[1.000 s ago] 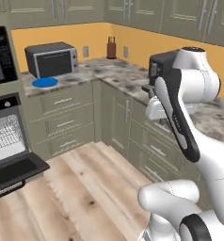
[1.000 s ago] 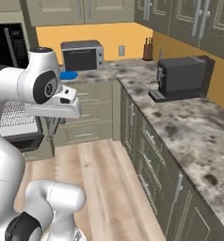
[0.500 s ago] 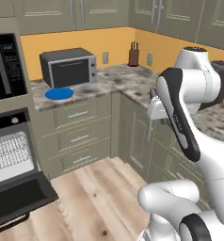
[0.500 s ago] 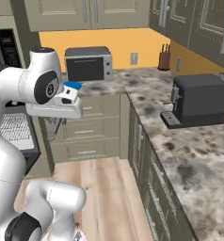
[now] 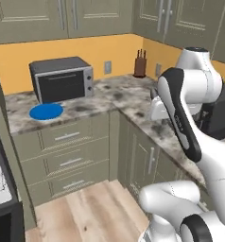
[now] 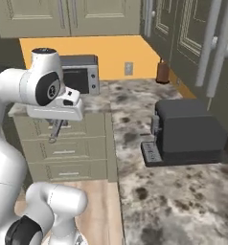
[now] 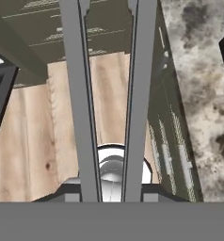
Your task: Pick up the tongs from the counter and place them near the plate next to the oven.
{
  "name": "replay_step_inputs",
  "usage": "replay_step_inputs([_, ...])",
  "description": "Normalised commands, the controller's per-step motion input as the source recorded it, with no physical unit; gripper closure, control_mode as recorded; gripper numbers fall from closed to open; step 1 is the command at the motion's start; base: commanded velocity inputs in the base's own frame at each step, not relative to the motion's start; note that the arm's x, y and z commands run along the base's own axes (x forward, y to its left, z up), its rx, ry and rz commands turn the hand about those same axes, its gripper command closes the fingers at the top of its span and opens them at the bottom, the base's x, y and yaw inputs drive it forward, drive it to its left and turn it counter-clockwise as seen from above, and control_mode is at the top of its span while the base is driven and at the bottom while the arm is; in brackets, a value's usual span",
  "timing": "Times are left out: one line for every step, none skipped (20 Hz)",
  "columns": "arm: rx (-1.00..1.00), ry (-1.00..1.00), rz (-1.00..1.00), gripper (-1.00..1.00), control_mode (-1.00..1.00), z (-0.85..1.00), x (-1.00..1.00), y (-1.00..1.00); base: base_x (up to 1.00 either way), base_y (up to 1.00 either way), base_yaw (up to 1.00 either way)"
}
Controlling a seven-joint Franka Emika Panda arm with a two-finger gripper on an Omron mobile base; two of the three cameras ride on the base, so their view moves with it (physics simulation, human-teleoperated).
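Note:
My gripper is shut on the tongs, which hang down from the hand above the wooden floor, in front of the beige drawers. In the hand view the tongs run away from the gripper as two long grey arms, side by side. The blue plate lies flat on the mottled counter, just in front of the toaster oven at its left end. The plate is well away from the tongs. The right base view shows the toaster oven behind my arm.
A black coffee machine stands on the counter's right run. A knife block sits in the back corner. A built-in oven with its door open is at the far left. Wooden floor lies between the drawers and the base.
The whole scene has shifted as the base moved: toaster oven and plate slid nearer in the left base view. The tongs stay in the shut gripper.

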Motion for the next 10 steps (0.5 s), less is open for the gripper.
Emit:
replay_step_inputs([0.0,0.0,0.0,1.0,1.0,0.0,0.0,0.0,1.0,0.0,0.18])
replay_step_inputs([0.0,0.0,0.0,1.0,1.0,0.0,0.0,0.0,1.0,0.01,0.23])
replay_step_inputs([0.0,0.0,0.0,1.0,1.0,0.0,0.0,0.0,1.0,0.13,0.24])
replay_step_inputs([0.0,0.0,0.0,1.0,1.0,0.0,0.0,0.0,1.0,0.21,0.25])
replay_step_inputs([0.0,0.0,0.0,1.0,1.0,0.0,0.0,0.0,1.0,0.27,0.27])
replay_step_inputs([0.0,0.0,0.0,1.0,1.0,0.0,0.0,0.0,1.0,0.45,0.34])
replay_step_inputs([0.0,0.0,0.0,1.0,1.0,0.0,0.0,0.0,1.0,0.16,0.37])
replay_step_inputs([0.0,0.0,0.0,1.0,1.0,0.0,0.0,0.0,1.0,0.01,0.32])
replay_step_inputs([0.0,0.0,0.0,1.0,1.0,0.0,0.0,0.0,1.0,0.0,0.23])
replay_step_inputs([0.0,0.0,0.0,1.0,1.0,0.0,0.0,0.0,1.0,0.0,0.18])
